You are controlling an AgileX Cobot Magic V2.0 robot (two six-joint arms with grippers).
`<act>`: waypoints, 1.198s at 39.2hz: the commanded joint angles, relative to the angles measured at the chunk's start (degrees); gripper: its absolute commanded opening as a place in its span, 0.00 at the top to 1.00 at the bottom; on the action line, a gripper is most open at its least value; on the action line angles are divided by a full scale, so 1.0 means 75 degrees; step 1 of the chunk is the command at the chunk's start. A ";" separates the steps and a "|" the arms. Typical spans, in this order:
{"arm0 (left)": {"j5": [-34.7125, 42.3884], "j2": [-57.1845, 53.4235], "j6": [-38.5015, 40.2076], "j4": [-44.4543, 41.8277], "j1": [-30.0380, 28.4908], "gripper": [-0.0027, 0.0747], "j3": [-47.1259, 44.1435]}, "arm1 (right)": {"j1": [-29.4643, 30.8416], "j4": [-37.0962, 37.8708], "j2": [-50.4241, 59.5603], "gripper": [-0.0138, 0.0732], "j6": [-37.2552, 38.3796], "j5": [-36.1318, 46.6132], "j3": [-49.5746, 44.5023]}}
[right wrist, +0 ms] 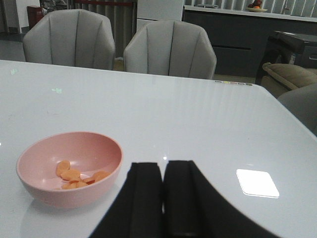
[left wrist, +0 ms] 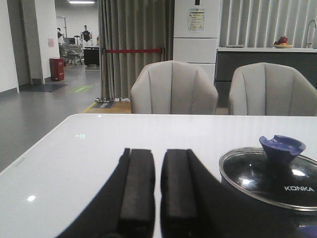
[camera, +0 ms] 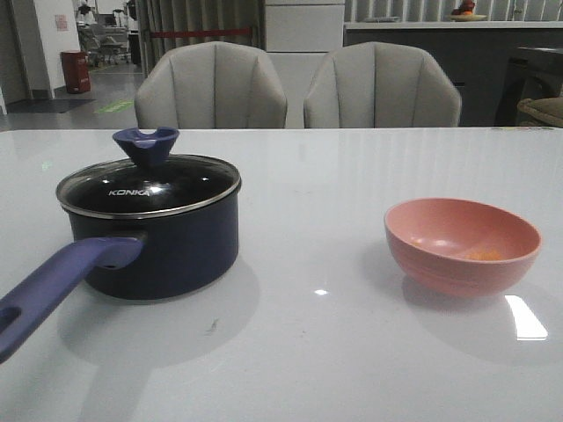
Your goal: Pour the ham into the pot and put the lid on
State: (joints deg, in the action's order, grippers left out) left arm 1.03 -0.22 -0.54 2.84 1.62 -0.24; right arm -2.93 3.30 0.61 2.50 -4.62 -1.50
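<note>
Both our pairs of fingers are flat matte-black pads, and both hold nothing: on the left gripper (left wrist: pixel 157 191) they stand a narrow slit apart, and on the right gripper (right wrist: pixel 163 198) they are pressed almost together. Neither gripper shows in the front view.

We see the pot (camera: pixel 163 251) on the left of the glossy white table (camera: pixel 317 352) — a round dark navy saucepan whose long blue-purple handle (camera: pixel 53 286) reaches toward us. The lid (camera: pixel 148 183) already sits on it: dark glass, a steel rim, white "KONKA" lettering and a notched blue-purple knob (camera: pixel 145 145). Our left wrist camera catches only the lid and knob, just beside the left fingers.

Well apart to the right stands the matte pink bowl (camera: pixel 463 244). From the front, the ham (camera: pixel 482 255) is only a faint orange smudge in it; our right wrist camera resolves it — thin, rounded orange slices heaped in the bowl's bottom.

Two pale upholstered chairs (camera: pixel 211 86) stand behind the table.
</note>
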 commanded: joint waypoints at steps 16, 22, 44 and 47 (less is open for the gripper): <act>0.0609 -0.0145 0.0072 0.0058 -0.0027 0.79 -0.0158 | 0.0036 0.0103 0.0139 0.67 -0.0026 0.0656 0.0034; 0.0609 -0.0145 0.0072 0.0058 -0.0027 0.79 -0.0158 | 0.0036 0.0103 0.0139 0.67 -0.0026 0.0656 0.0034; 0.1740 -0.0032 0.0072 0.0073 -0.0027 0.79 0.0467 | 0.0021 0.0103 0.0139 0.67 -0.0026 0.0616 0.0034; 0.1111 0.0278 0.0072 0.0073 -0.0027 0.79 0.1056 | 0.0021 0.0103 0.0139 0.67 -0.0026 0.0616 0.0034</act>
State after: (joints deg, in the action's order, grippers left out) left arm 8.32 -0.22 -0.54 2.84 1.62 2.32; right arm -2.93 3.30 0.61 2.50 -4.62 -1.50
